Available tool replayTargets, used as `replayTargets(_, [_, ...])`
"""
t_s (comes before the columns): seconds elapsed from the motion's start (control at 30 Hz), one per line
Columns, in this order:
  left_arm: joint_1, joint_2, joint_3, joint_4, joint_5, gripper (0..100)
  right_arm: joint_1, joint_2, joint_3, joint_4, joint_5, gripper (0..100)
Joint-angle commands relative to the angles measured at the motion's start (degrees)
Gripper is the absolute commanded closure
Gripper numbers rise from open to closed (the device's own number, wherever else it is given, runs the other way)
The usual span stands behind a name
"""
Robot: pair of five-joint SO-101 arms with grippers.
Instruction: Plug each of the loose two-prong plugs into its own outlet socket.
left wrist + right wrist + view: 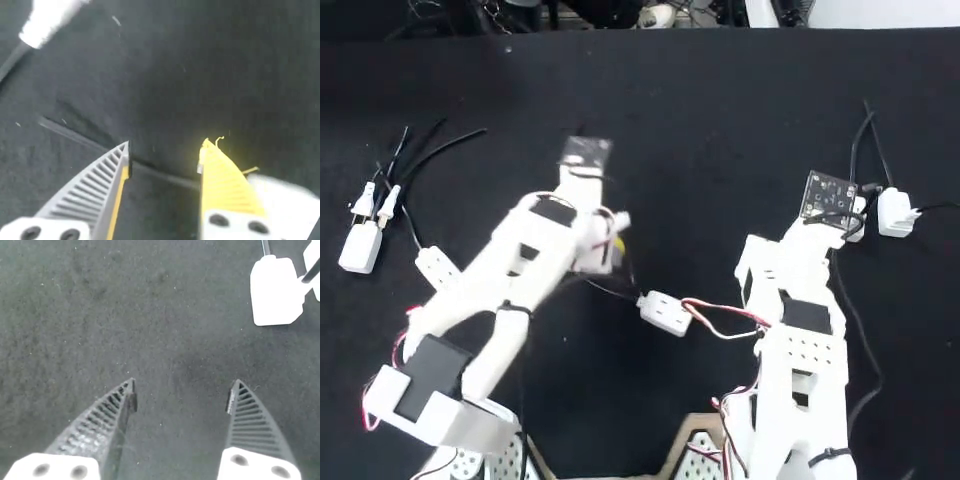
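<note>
Left tool (pixel 164 152) (fingers apart) hangs over a black cable (pixel 70 132).

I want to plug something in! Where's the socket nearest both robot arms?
In the high view, the white socket lies on the black table between the left arm and the right arm, next to red and white wires.

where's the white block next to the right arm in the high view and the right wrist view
high view: white block near the right edge, beside the right arm's wrist.
right wrist view: white block ahead of the open right gripper.
shared landmark: the thin black cable leaving the block.
</note>
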Motion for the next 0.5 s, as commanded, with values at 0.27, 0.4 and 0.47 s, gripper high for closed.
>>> replayTargets(0.27, [-13.58,10.02,-3.3,-1.85,8.26,77,-0.79,-1.01,-0.22,-1.23,-0.35,71.9])
replayTargets(0.4, [-16.13,10.64,-4.35,5.19,8.18,78,-0.79,-1.01,-0.22,-1.23,-0.35,71.9])
replayTargets(0.47, [-17.45,10.64,-4.44,8.09,5.54,78,-0.79,-1.01,-0.22,-1.23,-0.35,71.9])
